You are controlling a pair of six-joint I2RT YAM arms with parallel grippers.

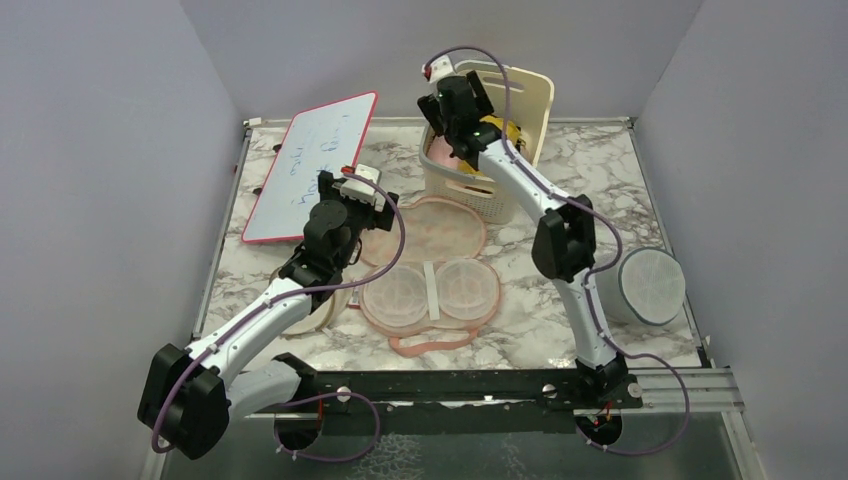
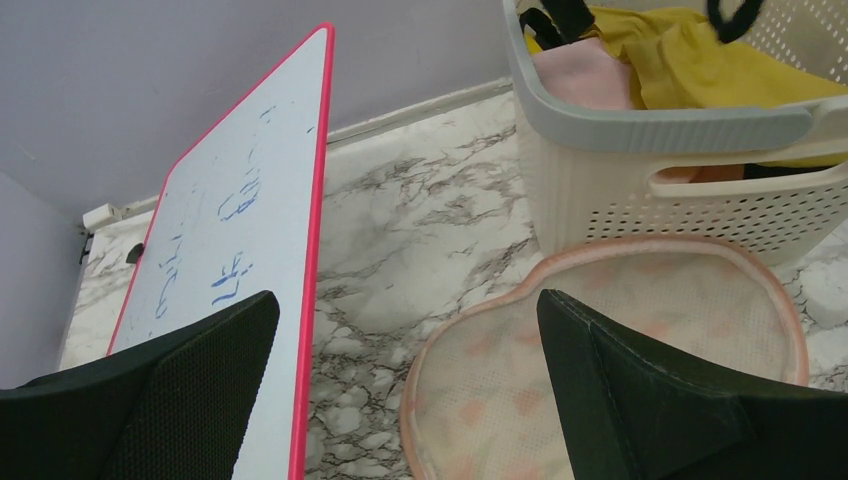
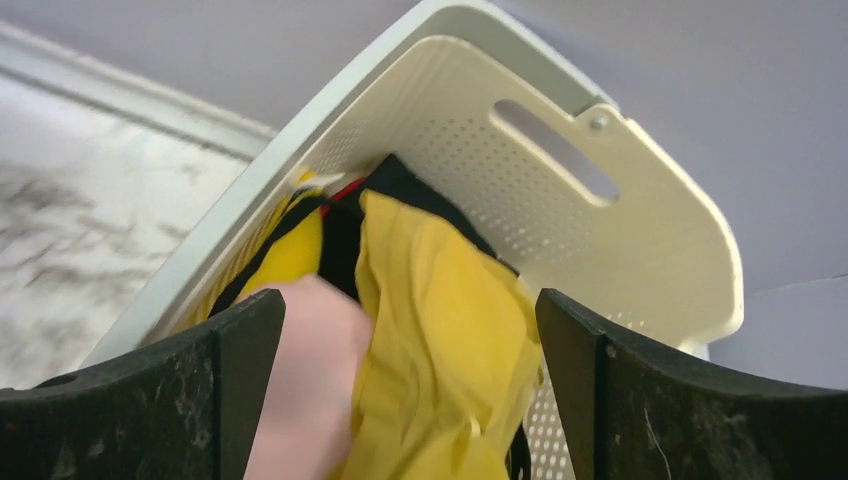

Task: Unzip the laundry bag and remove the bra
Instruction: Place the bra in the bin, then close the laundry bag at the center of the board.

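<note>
The laundry bag [image 1: 432, 262] lies unzipped and spread flat mid-table. Its carrot-print half [image 2: 620, 330] is toward the basket, and its pale pink lining half [image 1: 430, 292] is nearer, with the pink loop [image 1: 432, 345] in front. The mustard-yellow bra [image 3: 440, 330] lies crumpled in the cream basket [image 1: 480, 195]; it also shows in the left wrist view [image 2: 700, 60]. My right gripper [image 3: 410, 300] is open over the basket with the bra below its jaws, which do not close on it. My left gripper [image 2: 405, 300] is open and empty, high over the bag's left edge.
A red-framed whiteboard [image 1: 310, 170] lies at the back left, close to my left gripper. A pink garment [image 3: 300, 380] and a black garment [image 3: 345, 240] share the basket. A white mesh cylinder [image 1: 650, 285] stands at the right. A round beige pouch [image 1: 312, 312] lies under the left arm.
</note>
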